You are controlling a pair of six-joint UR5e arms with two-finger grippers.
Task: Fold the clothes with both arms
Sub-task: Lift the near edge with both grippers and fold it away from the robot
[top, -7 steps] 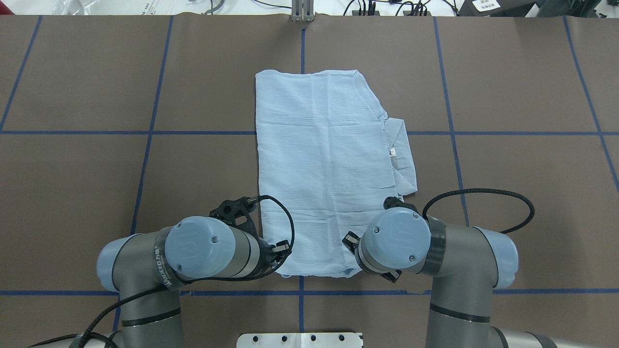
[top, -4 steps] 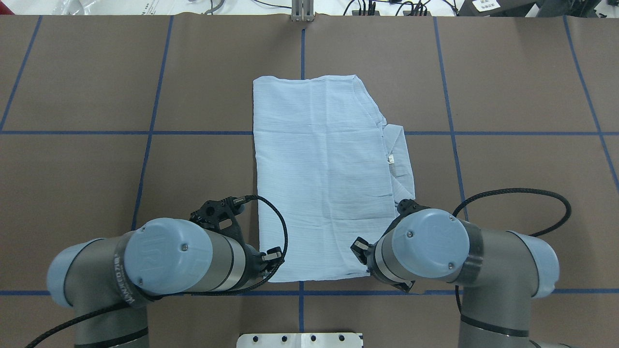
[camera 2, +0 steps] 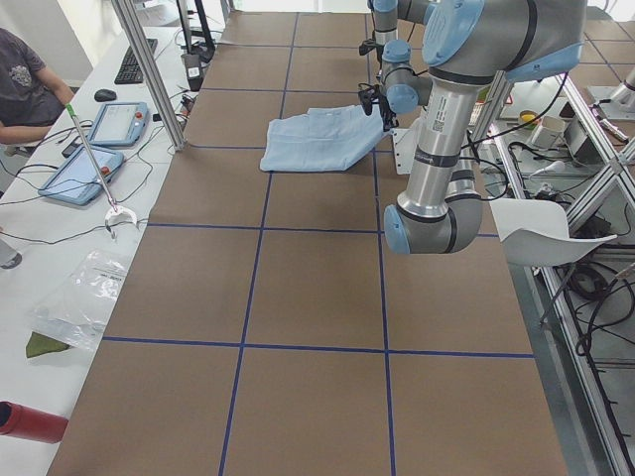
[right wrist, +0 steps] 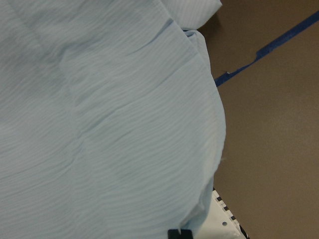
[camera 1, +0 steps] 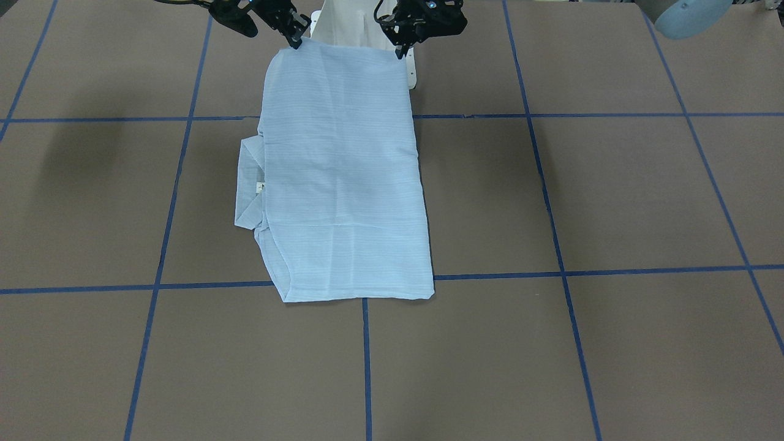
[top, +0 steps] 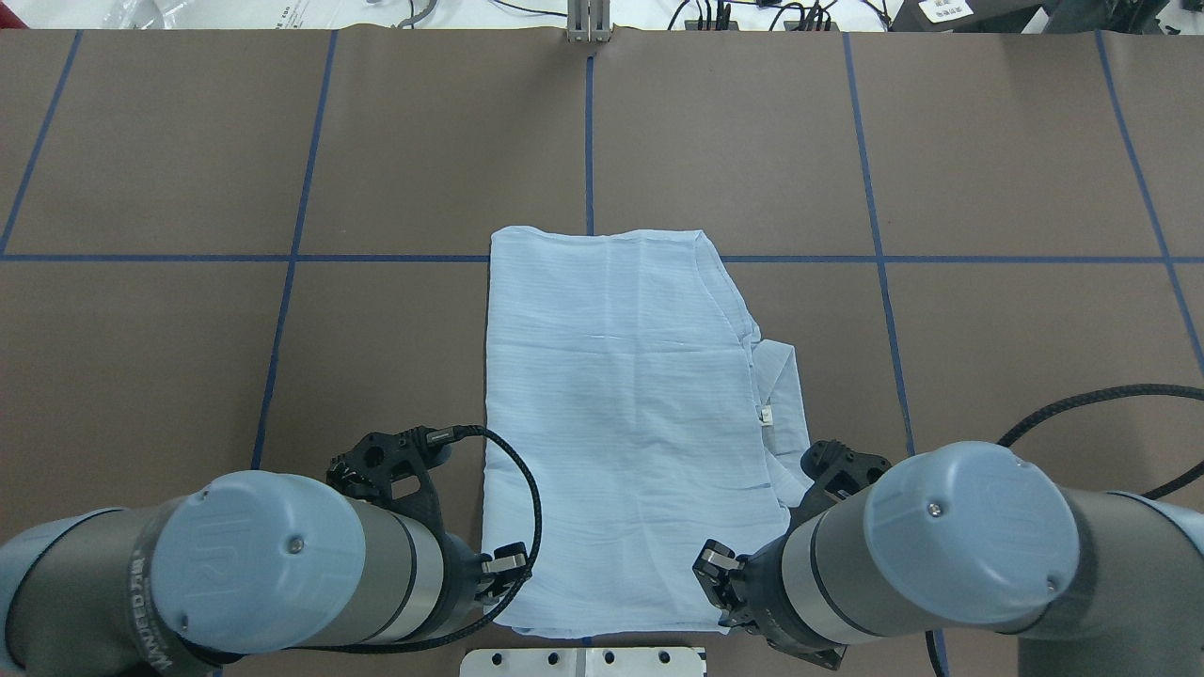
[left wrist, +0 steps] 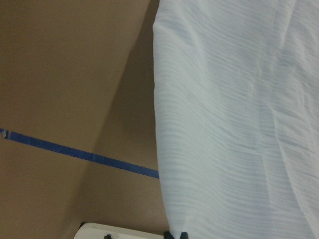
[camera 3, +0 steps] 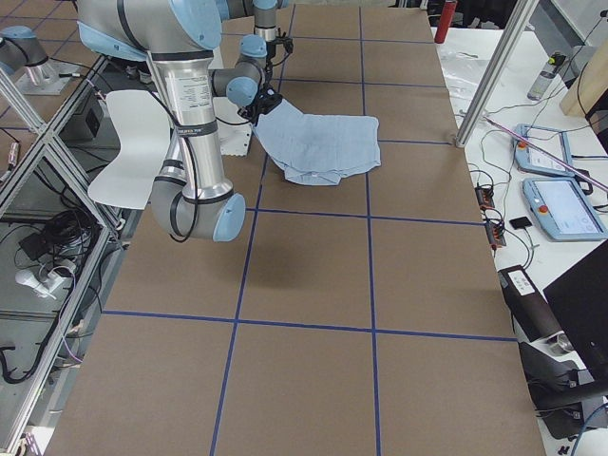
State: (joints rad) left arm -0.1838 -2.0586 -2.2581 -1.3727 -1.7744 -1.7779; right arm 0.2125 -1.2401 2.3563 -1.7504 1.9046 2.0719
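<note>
The pale blue shirt lies folded in a long rectangle on the brown table, its collar sticking out on the robot's right side. My left gripper is shut on the shirt's near left corner. My right gripper is shut on the near right corner. Both hold the near edge raised above the table by the white base, while the far part of the shirt rests flat. In the overhead view the wrists hide the fingertips. Cloth covers about half of the left wrist view and most of the right wrist view.
Blue tape lines grid the brown table. The white base plate sits right under the held edge. An operator and tablets are at the far side bench in the exterior left view. Metal posts stand at the table's far edge.
Both arms have pulled back toward the robot's base, still gripping the near corners. The whole shirt has slid toward the robot; its far edge has come up to the blue cross line.
</note>
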